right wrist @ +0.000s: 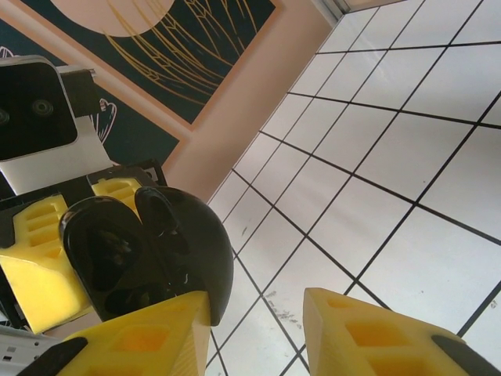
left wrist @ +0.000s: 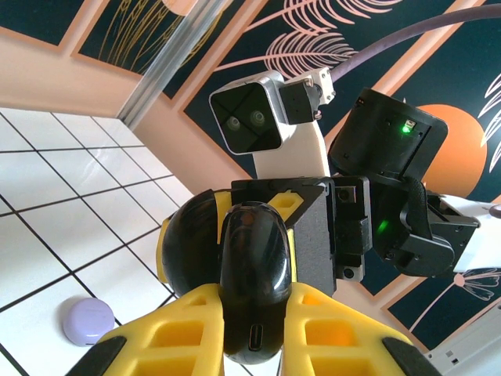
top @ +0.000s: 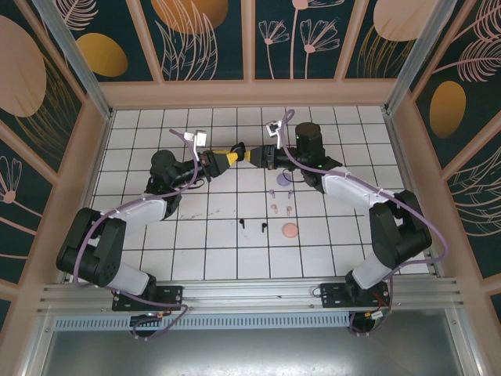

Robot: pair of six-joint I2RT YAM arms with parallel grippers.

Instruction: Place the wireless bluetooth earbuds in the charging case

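Left gripper point(left wrist: 254, 301) clamped on open black charging case point(left wrist: 252, 258), held aloft. Right gripper point(right wrist: 258, 313) half open, empty, case just beside it.

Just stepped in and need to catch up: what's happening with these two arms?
The left pincer holds a black charging case in the air, lid open. The right pincer is right next to it, jaws apart, holding nothing. No earbud is picked up yet: the black earbuds, pink earbuds and lavender earbuds lie on the tiled table, near a lavender case and a pink case.
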